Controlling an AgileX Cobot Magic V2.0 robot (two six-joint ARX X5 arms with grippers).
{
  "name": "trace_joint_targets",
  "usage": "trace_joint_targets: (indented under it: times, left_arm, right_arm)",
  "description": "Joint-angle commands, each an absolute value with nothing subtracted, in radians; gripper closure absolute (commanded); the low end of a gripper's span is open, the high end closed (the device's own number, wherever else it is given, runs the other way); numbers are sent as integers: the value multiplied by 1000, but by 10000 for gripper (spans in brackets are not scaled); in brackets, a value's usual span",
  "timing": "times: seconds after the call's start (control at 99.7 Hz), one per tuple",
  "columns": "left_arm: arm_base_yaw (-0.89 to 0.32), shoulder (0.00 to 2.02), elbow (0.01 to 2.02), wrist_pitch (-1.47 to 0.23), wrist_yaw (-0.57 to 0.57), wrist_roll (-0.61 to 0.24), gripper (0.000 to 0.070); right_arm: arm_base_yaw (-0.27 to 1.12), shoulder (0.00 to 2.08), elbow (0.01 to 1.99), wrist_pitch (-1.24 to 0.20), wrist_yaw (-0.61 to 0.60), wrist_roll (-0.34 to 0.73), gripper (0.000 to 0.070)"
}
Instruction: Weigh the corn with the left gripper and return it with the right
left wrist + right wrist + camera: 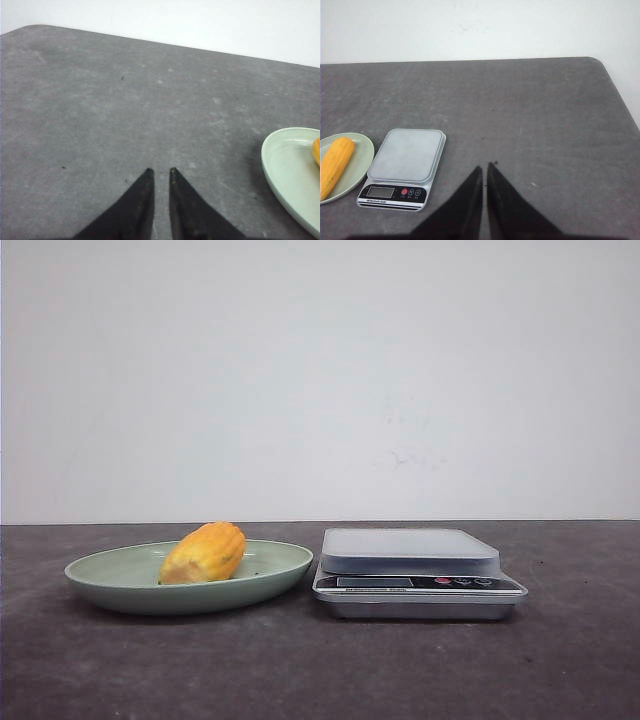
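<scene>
The yellow-orange corn (pixel 205 552) lies in a pale green plate (pixel 110 580) left of a silver kitchen scale (pixel 410 565). In the right wrist view the corn (pixel 335 162) lies in the plate (pixel 362 150) beside the scale (pixel 407 155). The left wrist view shows the plate's rim (pixel 280 170) and a sliver of corn (pixel 316 151). My left gripper (pixel 160 171) is shut and empty over bare table, well apart from the plate. My right gripper (pixel 485 165) is shut and empty, apart from the scale. Neither gripper shows in the front view.
The grey tabletop (pixel 320 670) ends at a white wall behind. Its rounded far corners show in the wrist views (pixel 30 30) (pixel 595 61). The scale's display and buttons (pixel 395 192) face the robot.
</scene>
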State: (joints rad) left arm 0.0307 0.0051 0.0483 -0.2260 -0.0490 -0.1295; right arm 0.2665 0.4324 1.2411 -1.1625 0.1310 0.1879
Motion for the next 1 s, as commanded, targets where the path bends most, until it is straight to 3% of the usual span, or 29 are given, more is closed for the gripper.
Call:
trace_joint_targets:
  times: [0.0,0.541,0.702,0.832,0.993]
  left_arm:
    - [33,3,31,-231,-44,-117,688]
    - [33,3,31,-231,-44,-117,688]
    - [33,3,31,-231,-44,-117,688]
    - [33,3,31,-231,-44,-117,688]
    - [33,3,31,-231,-44,-117,688]
  right_arm:
    - [269,434,1258,-1153,132,197,691]
    - [269,434,1258,-1153,132,197,691]
    - [268,434,1258,-1137,133,138,691]
    - [170,388,1146,-930,125,97,691]
    - [31,260,822,-585,92,92,691]
